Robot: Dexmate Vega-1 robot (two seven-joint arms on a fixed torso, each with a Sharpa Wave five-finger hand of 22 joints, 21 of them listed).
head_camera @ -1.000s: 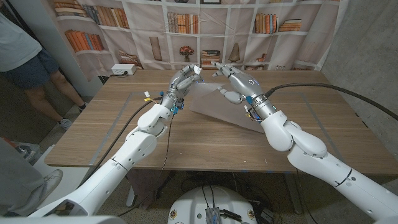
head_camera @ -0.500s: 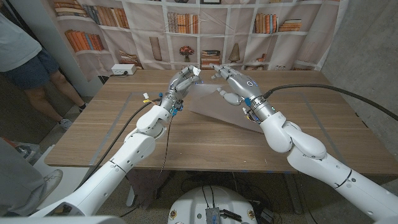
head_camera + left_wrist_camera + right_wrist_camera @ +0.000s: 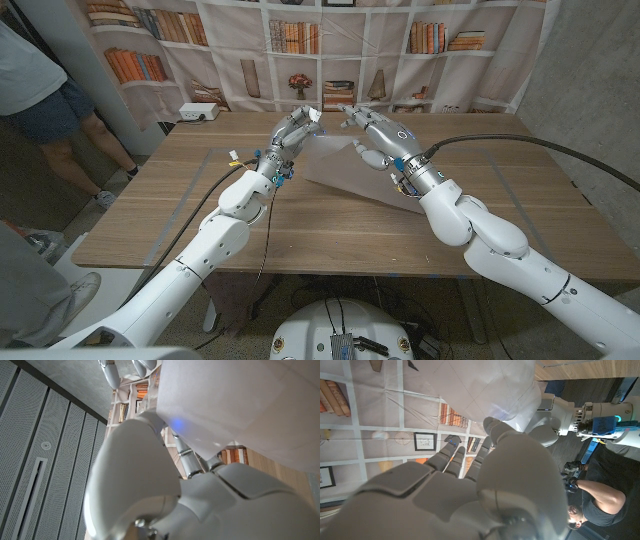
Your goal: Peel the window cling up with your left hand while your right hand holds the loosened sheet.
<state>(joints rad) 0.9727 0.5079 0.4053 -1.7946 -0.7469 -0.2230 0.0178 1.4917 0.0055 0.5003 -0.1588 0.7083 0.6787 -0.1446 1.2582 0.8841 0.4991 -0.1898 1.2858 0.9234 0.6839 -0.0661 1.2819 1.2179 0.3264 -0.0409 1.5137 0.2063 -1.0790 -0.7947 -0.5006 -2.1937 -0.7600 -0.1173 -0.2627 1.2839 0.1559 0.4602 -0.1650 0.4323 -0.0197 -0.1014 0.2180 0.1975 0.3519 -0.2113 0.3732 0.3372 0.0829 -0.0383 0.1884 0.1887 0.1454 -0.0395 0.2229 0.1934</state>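
Note:
The window cling (image 3: 345,178) is a pale translucent sheet, raised off the wooden table (image 3: 150,210) at mid-back, its lower edge still on the wood. My left hand (image 3: 292,130) pinches the sheet's raised top corner. Just right of it, my right hand (image 3: 378,132) stretches its fingers along the lifted edge, thumb apart below; no grip shows. The left wrist view has the sheet (image 3: 240,405) beyond my left hand (image 3: 150,485), with the right hand's fingertips (image 3: 112,372) at its edge. In the right wrist view the sheet (image 3: 495,385) hangs past my right hand (image 3: 445,490).
A white box (image 3: 198,112) sits at the table's back left corner. A person (image 3: 50,90) stands off the table's left side. A bookshelf backdrop hangs behind. Bare wood lies in front of and to both sides of the sheet.

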